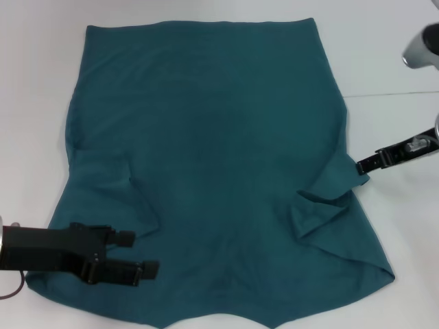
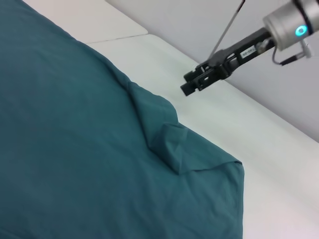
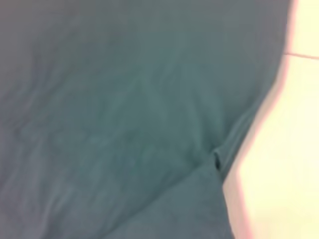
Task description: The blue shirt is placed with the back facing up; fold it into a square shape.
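Note:
The blue shirt [image 1: 212,157] lies flat on the white table, with both sleeves turned inward onto the body. The folded right sleeve [image 1: 319,212] makes a creased flap, which the left wrist view shows as a rumpled fold [image 2: 172,142]. My left gripper [image 1: 143,253] is over the shirt's near left corner, open, with only flat cloth under its two fingers. My right gripper [image 1: 361,164] is at the shirt's right edge beside the folded sleeve. In the left wrist view the right gripper [image 2: 188,83] hangs above bare table, apart from the cloth. The right wrist view is filled by the shirt [image 3: 124,114].
White table [image 1: 398,226] surrounds the shirt on the left, far side and right. A seam line [image 1: 391,93] crosses the table on the right. The shirt's near edge runs close to the table's front.

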Action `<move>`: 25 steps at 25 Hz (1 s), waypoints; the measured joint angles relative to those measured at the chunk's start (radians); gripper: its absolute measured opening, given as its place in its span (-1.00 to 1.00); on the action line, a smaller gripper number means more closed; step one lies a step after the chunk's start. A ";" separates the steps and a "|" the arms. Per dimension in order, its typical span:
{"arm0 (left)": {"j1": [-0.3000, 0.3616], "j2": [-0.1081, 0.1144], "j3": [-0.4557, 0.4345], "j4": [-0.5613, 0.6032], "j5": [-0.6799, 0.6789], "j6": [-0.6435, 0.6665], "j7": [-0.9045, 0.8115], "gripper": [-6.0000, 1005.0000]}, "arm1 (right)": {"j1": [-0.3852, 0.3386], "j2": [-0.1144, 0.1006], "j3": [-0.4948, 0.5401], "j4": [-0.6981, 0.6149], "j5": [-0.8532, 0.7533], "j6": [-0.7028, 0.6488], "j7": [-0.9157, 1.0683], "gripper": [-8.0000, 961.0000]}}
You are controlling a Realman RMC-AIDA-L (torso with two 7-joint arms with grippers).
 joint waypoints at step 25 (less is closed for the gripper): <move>0.006 -0.006 0.015 0.000 -0.004 0.000 0.012 0.86 | -0.026 0.002 0.054 0.216 0.077 0.204 -0.025 0.61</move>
